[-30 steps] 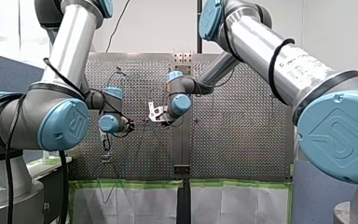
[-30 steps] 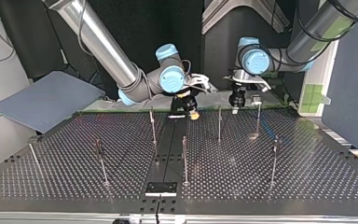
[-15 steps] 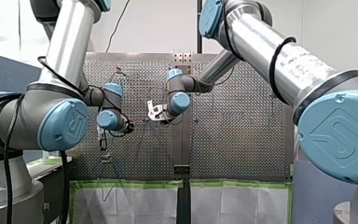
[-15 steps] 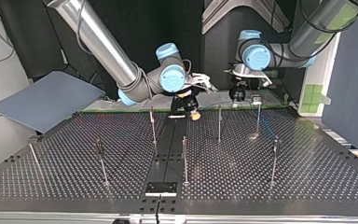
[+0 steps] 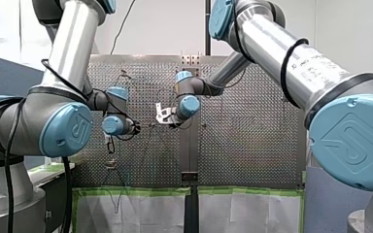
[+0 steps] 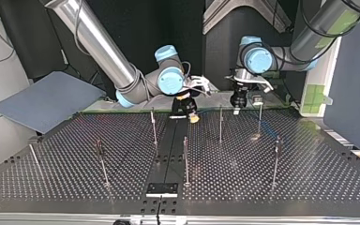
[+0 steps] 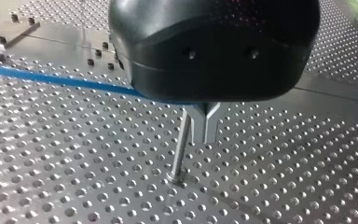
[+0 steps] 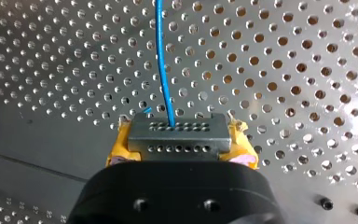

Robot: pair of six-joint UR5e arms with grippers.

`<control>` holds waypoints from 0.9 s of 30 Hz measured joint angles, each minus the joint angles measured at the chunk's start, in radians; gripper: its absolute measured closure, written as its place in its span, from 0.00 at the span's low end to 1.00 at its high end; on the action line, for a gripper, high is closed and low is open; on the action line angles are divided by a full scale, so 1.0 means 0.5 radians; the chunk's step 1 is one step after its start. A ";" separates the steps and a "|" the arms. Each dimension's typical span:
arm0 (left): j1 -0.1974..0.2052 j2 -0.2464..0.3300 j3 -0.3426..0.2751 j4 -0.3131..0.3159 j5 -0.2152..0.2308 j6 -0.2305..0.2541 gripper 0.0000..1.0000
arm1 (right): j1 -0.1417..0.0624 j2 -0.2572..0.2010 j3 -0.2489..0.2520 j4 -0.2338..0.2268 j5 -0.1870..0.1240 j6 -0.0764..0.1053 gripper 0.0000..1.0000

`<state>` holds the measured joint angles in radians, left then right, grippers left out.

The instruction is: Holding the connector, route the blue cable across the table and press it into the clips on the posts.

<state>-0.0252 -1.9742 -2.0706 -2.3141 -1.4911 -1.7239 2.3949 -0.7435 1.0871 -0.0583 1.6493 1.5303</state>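
Beneath the raised left gripper (image 6: 238, 99), grip indiscernible, the blue cable (image 7: 51, 80) is readied for clipping; the connector (image 8: 177, 133) is clamped by the right gripper (image 8: 179, 145).

Our left silver tube arm with blue joint caps (image 5: 70, 53) comes in from the front view's left, its wrist (image 5: 113, 124) folded and the black left gripper (image 6: 237, 104) pointing at the upright panel. Our right silver arm (image 5: 291, 58) reaches to the middle, wrist (image 5: 188, 106) bent. Its right gripper (image 6: 190, 114) also points at the panel, near the other, with its yellow pads (image 8: 119, 147) clamped on a small grey perforated connector block (image 8: 177, 133).
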 joint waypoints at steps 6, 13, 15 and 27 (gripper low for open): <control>0.009 -0.088 0.076 0.002 0.007 -0.004 1.00 | -0.029 0.000 0.000 -0.011 -0.002 0.004 1.00; 0.018 -0.102 0.228 -0.072 0.011 -0.011 1.00 | -0.069 0.000 0.000 -0.020 -0.004 0.014 1.00; 0.024 -0.102 0.266 -0.099 0.011 -0.012 1.00 | -0.077 0.000 0.000 -0.026 -0.006 0.019 1.00; 0.045 -0.102 0.434 -0.235 0.011 -0.010 1.00 | -0.128 0.000 -0.005 -0.033 -0.023 0.024 1.00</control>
<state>-0.0028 -2.0255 -1.8538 -2.4317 -1.4856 -1.7288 2.3311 -0.7435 1.0844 -0.0750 1.6379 1.5425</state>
